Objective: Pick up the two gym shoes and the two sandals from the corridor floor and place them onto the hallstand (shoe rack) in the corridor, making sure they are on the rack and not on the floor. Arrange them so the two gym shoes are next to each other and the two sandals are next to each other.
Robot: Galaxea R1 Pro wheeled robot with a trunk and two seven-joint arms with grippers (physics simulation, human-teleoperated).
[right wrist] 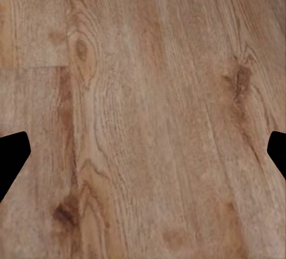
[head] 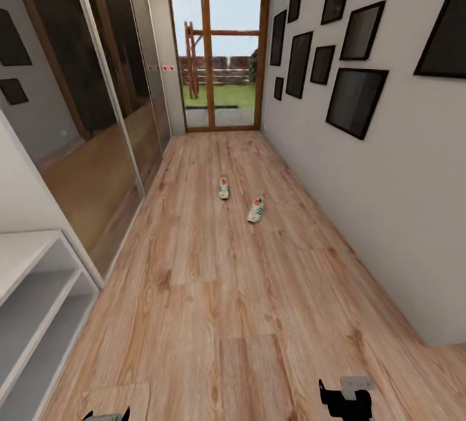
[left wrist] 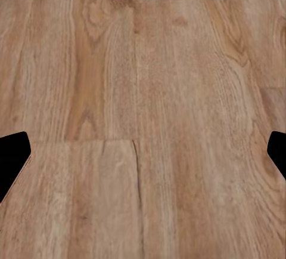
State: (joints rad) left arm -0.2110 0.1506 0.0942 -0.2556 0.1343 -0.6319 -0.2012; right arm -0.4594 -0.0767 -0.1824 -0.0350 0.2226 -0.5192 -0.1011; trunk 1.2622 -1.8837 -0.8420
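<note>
End effectors, left and right, are held spread wide and empty above the corridor floor. Grey shelving is seen near left. Farther on, two gym shoes are lying slightly apart on the planks.

Two white gym shoes lie apart on the corridor floor.
</note>
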